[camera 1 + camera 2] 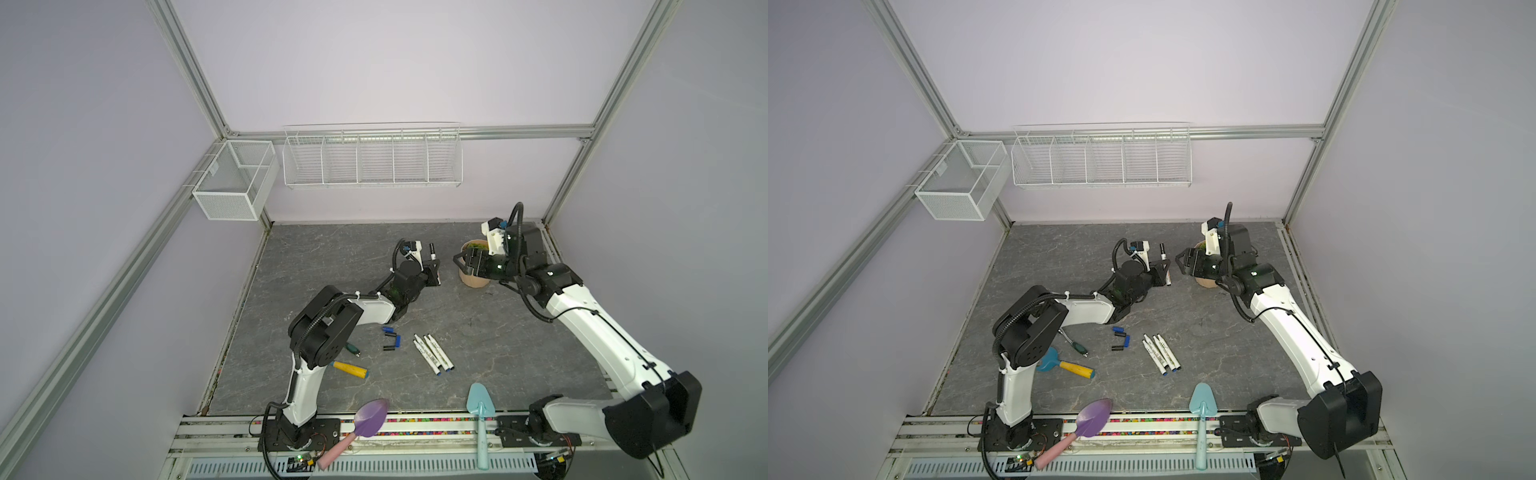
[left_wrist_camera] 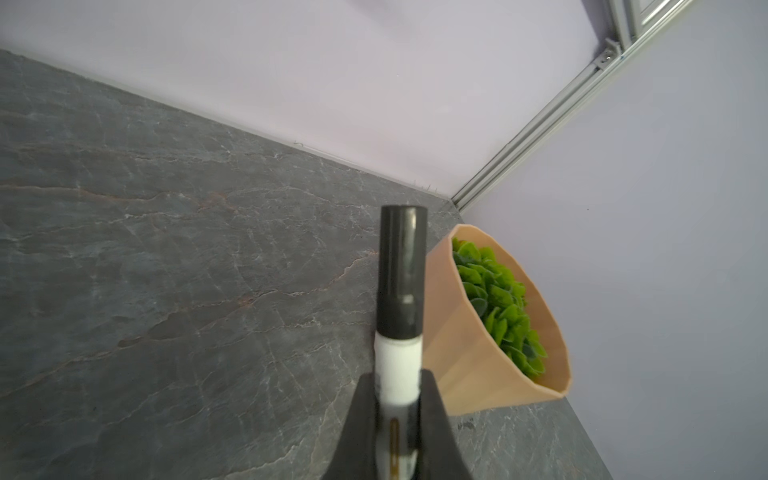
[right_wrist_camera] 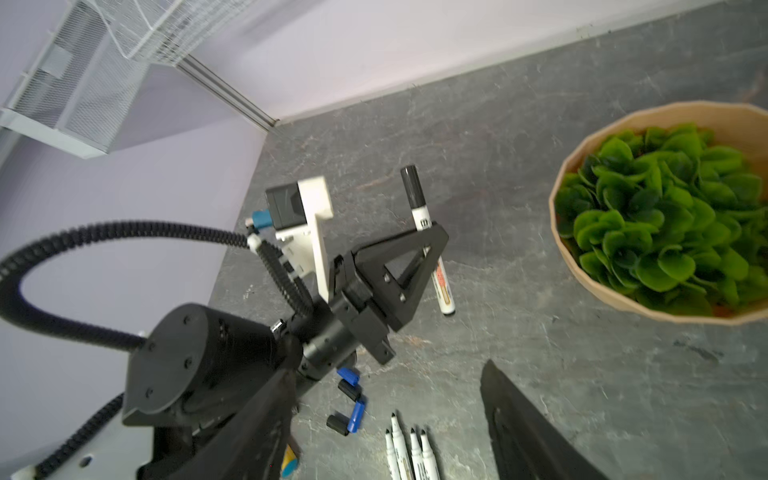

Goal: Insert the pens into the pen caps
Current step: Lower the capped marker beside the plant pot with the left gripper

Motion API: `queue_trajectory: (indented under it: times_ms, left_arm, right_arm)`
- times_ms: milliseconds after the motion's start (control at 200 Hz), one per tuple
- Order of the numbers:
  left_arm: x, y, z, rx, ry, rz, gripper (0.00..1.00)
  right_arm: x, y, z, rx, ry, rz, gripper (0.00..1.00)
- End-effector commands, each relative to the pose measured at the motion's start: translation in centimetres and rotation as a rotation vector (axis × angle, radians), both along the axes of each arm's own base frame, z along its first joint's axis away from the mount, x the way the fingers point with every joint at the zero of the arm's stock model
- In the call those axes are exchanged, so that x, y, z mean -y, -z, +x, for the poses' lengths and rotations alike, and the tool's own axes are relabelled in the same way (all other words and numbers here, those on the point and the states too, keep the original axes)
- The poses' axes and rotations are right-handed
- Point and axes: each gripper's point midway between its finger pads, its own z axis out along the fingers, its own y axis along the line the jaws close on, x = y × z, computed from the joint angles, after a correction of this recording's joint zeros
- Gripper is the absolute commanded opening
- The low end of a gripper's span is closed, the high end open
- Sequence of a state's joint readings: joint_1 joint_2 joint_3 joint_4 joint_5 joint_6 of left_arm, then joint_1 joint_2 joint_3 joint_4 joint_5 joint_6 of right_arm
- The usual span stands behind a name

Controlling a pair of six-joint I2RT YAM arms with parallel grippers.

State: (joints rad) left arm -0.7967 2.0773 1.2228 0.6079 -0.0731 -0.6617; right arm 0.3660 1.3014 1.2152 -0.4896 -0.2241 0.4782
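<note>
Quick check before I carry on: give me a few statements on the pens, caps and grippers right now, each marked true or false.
1. The left gripper is shut on a pen that wears a black cap. True.
2. The right gripper holds a cap. False: its fingers are open and empty.
3. Four pens lie uncapped on the table. True.
4. The loose caps are all black. False: two are blue, two black.

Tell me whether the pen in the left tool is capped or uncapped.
Capped. The left wrist view shows a black cap seated on the end of the white pen, beyond the left tool gripping it.
</note>
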Motion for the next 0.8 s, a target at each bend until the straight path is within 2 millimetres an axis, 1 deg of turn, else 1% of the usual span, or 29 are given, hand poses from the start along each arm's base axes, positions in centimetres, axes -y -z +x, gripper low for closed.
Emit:
queue_trajectory:
  times_ms: [0, 60, 90, 220, 310, 485, 555, 610, 665, 755, 795]
  left_arm:
    - [0.1, 3.7, 0.6, -0.171, -0.031, 0.119, 0.0]
    - [0.6, 4.3, 0.6, -0.194, -0.019, 0.18, 0.0]
    - [0.5, 5.1, 0.6, -0.214, -0.023, 0.218, 0.0]
    - [0.7, 6.9, 0.4, -0.258, -0.026, 0.305, 0.0]
    - [1.1, 8.1, 0.3, -0.284, -0.01, 0.343, 0.0]
    - [1.8, 9.4, -0.1, -0.297, 0.015, 0.374, 0.0]
    - [1.8, 10.0, -0.2, -0.314, 0.021, 0.388, 0.06]
    - [2.0, 10.3, -0.3, -0.319, 0.027, 0.398, 0.09]
    - [2.1, 10.6, -0.4, -0.324, 0.03, 0.401, 0.18]
    - [2.1, 10.9, -0.5, -0.332, 0.032, 0.405, 0.24]
    - [2.1, 11.0, -0.5, -0.335, 0.032, 0.406, 0.29]
  right_arm:
    - [1.1, 0.5, -0.8, -0.023, 0.029, -0.032, 0.74]
    - [1.3, 0.8, -0.9, -0.026, 0.032, -0.044, 0.73]
    - [1.4, 0.9, -0.8, -0.028, 0.037, -0.049, 0.73]
    - [1.5, 1.0, -0.7, -0.021, 0.039, -0.058, 0.73]
    - [1.5, 1.2, -0.6, -0.016, 0.038, -0.068, 0.73]
    - [1.5, 1.8, -0.4, -0.02, 0.025, -0.087, 0.73]
    - [1.7, 1.9, -0.3, -0.018, 0.031, -0.095, 0.73]
    - [1.9, 2.0, -0.2, -0.017, 0.032, -0.102, 0.73]
    - [2.0, 2.0, -0.2, -0.017, 0.032, -0.105, 0.73]
    - [2.1, 2.2, -0.1, -0.016, 0.032, -0.109, 0.73]
    - [2.2, 2.3, -0.1, -0.018, 0.035, -0.111, 0.73]
